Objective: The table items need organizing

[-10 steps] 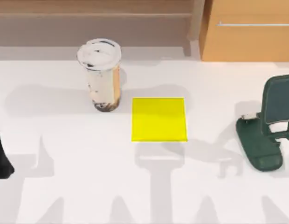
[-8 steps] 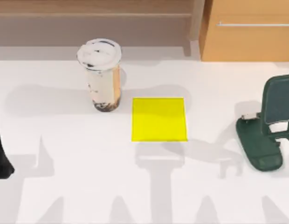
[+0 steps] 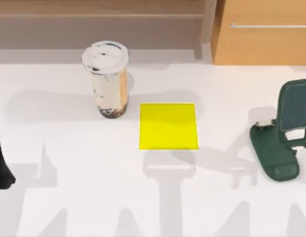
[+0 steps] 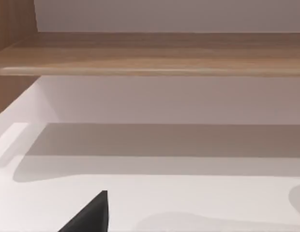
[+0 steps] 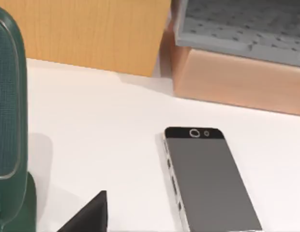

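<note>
White bench (image 3: 69,163) before wooden cabinet (image 3: 261,34); our cup (image 3: 107,79) stands upright left of yellow pad (image 3: 168,126), phone (image 5: 208,179) flat beside green stand (image 3: 284,131), lengthwise toward cabinet; tool states unclear.

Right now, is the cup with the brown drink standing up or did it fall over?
Standing up. In the top view the cup rests on its base on the table, its white lid on top, left of the yellow pad.

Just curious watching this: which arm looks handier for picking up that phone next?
Probably the right arm. Its wrist camera looks straight at the smartphone lying flat beside the phone stand, at the table's right. The left arm sits at the far left.
</note>
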Controlling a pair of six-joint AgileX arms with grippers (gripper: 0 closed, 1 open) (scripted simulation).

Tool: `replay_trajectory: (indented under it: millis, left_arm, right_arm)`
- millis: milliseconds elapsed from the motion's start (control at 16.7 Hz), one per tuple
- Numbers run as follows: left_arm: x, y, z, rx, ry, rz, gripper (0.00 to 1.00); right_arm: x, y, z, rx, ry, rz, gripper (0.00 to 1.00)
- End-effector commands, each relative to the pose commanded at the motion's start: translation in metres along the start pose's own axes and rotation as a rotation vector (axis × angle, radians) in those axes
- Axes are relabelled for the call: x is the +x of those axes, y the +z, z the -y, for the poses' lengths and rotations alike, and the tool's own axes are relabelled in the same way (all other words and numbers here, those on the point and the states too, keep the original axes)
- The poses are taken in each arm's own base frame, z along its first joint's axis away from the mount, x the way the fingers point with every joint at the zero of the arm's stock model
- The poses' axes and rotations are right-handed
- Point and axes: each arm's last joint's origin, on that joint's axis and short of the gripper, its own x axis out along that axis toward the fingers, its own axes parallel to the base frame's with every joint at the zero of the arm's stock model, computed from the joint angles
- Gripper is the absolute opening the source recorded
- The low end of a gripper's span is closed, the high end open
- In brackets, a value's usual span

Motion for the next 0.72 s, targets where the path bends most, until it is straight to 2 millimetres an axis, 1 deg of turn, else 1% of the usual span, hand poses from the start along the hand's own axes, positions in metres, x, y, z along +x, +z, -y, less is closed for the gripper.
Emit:
replay_trajectory:
  millis: [180, 360, 540, 720]
  left_arm:
    - [0.0, 0.0, 0.0, 0.0, 0.0, 0.0, 1.0]
    - [0.0, 0.0, 0.0, 0.0, 0.0, 0.0, 1.0]
    - [0.0, 0.0, 0.0, 0.0, 0.0, 0.0, 1.0]
    - [0.0, 0.0, 0.0, 0.0, 0.0, 0.0, 1.0]
  right_arm:
    - [0.018, 0.025, 0.015, -0.108, 0.018, -0.262, 1.0]
    - [0.051, 0.043, 0.034, -0.198, 0.087, -0.541, 1.0]
    - [0.09, 0.048, 0.056, -0.257, 0.2, -0.792, 1.0]
    - [0.126, 0.041, 0.076, -0.284, 0.328, -0.985, 1.0]
